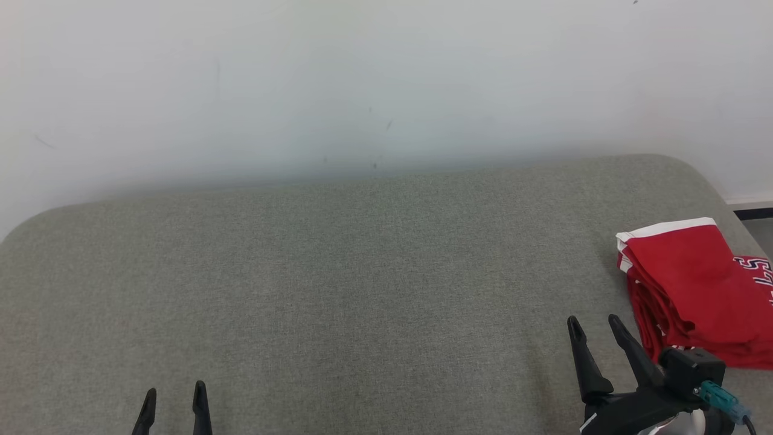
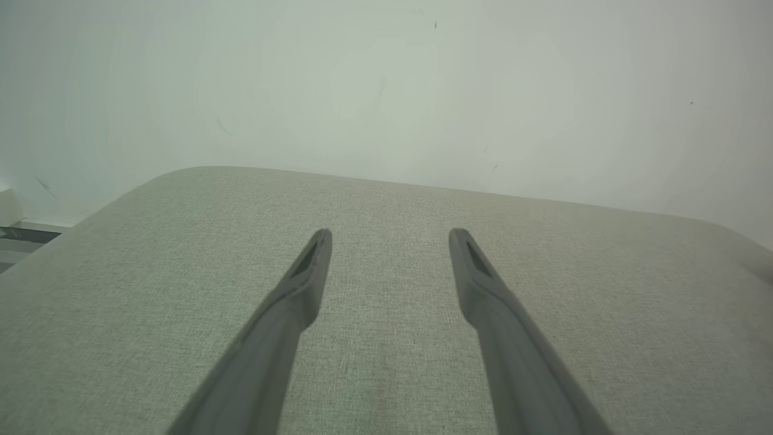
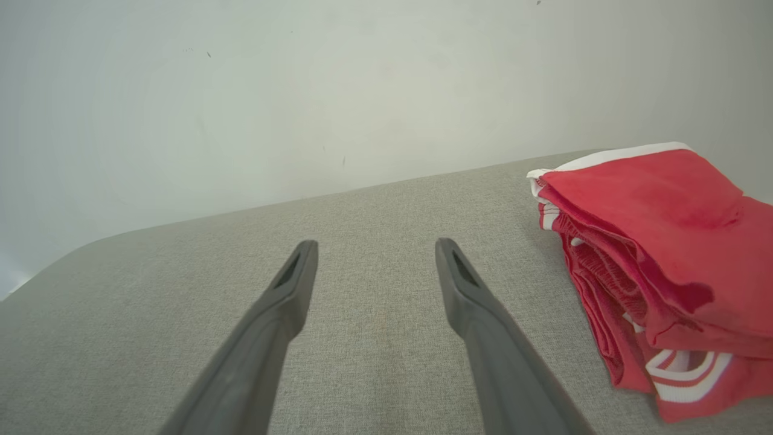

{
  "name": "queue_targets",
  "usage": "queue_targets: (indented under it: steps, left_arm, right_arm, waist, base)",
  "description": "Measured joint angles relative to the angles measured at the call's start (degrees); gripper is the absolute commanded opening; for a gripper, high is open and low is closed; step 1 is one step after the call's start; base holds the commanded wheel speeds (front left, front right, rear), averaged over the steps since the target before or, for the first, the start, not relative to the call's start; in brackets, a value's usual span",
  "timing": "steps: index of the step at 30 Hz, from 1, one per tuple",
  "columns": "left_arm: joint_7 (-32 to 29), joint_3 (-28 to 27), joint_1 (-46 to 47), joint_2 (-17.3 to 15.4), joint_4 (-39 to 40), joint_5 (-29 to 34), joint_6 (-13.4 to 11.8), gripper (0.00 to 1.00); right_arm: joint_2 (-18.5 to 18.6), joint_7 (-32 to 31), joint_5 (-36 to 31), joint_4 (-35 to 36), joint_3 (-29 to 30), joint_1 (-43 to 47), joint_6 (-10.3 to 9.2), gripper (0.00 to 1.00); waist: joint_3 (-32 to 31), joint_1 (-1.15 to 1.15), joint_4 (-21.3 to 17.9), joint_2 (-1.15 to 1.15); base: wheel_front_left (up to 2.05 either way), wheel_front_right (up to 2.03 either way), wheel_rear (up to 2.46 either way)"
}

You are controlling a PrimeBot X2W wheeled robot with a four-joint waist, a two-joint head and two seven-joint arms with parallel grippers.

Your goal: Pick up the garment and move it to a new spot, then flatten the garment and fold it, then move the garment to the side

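Note:
The garment is red with white trim and lies folded in a thick stack at the far right of the grey-green padded surface. In the right wrist view the garment sits to the right of the fingers. My right gripper hovers just left of the stack, open and empty, apart from the cloth. At the bottom left my left gripper is open too, with nothing between its fingers, far from the garment.
A pale wall rises right behind the padded surface. The surface's rounded right corner lies just beyond the garment, with a strip of floor and dark skirting past it.

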State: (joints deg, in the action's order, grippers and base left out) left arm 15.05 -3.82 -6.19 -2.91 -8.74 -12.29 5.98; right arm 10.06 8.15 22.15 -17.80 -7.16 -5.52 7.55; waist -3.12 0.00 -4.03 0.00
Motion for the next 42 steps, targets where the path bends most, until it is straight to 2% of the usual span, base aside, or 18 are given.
queue_targets:
  steps: [13,14,21,42]
  left_arm:
    - [0.0,0.18,-0.66,0.0,0.23,0.0,0.07,1.0]
    - [0.0,0.38,-0.7,0.0,0.14,0.01,0.08,0.0]
    - [-0.47,0.34,-0.93,0.6,-3.45,-0.19,0.07,0.0]
    - [-6.03,-0.33,1.37,0.6,-4.17,-20.7,0.15,0.0]
  right_arm:
    - [0.01,0.0,0.53,0.01,-0.85,-0.1,0.0,1.0]
    - [0.01,-0.02,0.54,0.03,-0.83,-0.1,0.0,0.0]
    - [-0.63,-0.19,0.57,-3.25,-1.1,3.01,0.0,0.0]
    - [-2.27,-4.05,18.56,-1.72,2.6,3.01,0.0,0.0]
  waist:
    - [0.09,0.0,0.42,0.0]
    - [0.15,0.0,0.43,0.0]
    - [0.19,0.0,0.47,0.0]
    - [0.7,0.0,1.06,0.0]
  base:
    - [0.0,0.0,0.0]
    - [0.0,0.0,0.0]
    - [0.0,0.0,0.0]
    - [0.0,0.0,0.0]
